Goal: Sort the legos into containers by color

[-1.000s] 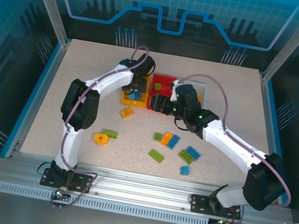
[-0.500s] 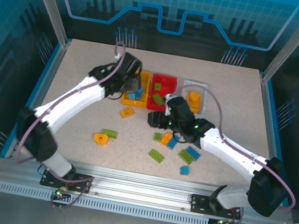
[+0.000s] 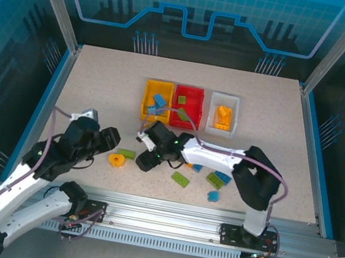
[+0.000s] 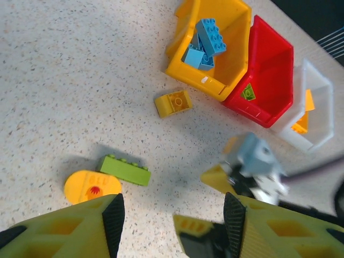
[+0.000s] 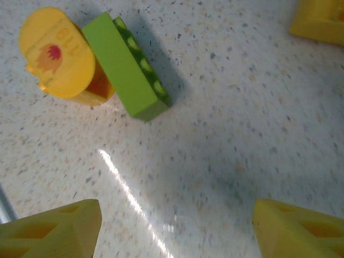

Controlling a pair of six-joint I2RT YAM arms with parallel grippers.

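Three containers stand in a row at the back: a yellow bin point(image 3: 147, 100) with blue legos point(image 4: 203, 43), a red bin point(image 3: 197, 100) with two green legos point(image 3: 182, 99), and a white bin point(image 3: 233, 106) with orange ones. A green brick point(image 5: 126, 67) lies against a rounded yellow piece point(image 5: 56, 54) on the table. My right gripper point(image 3: 142, 150) stands open just right of that pair, empty. My left gripper point(image 3: 105, 137) hangs open and empty at the near left of them. A yellow brick point(image 4: 173, 103) lies in front of the yellow bin.
More loose legos lie right of centre: a green brick point(image 3: 180, 178), a blue one point(image 3: 213, 195) and a green and blue group point(image 3: 219, 177). The right arm point(image 3: 214, 155) stretches across the middle of the table. The table's front edge runs just behind both arm bases.
The left arm has pulled back from the yellow bin to the near left. The right arm has swung from the bins leftward to the green brick and yellow piece.
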